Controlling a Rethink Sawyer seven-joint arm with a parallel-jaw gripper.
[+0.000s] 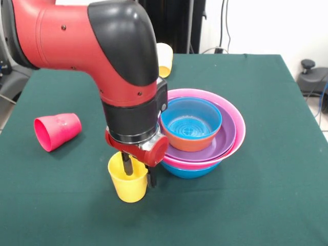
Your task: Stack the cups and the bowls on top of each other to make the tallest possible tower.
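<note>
The tower is taken as the landmark: a nested pile in which a blue bowl is seen lowest, a pink bowl with the widest rim above it, a purple bowl inside that, then an orange bowl with a blue bowl seated in it. Five bowls are counted in all.

Three cups are counted. An upright yellow cup is stood just left of the tower's base, nearly touching it. The pincer is lowered onto this cup, with one finger inside the rim and the other outside the wall on the tower's side; the wall lies between them, though whether it is firmly gripped cannot be told. A red-pink cup is laid on its side well left of the tower. A second yellow cup is placed behind the tower, partly hidden by the arm.

Open green bench is left to the right and in front of the tower.
</note>
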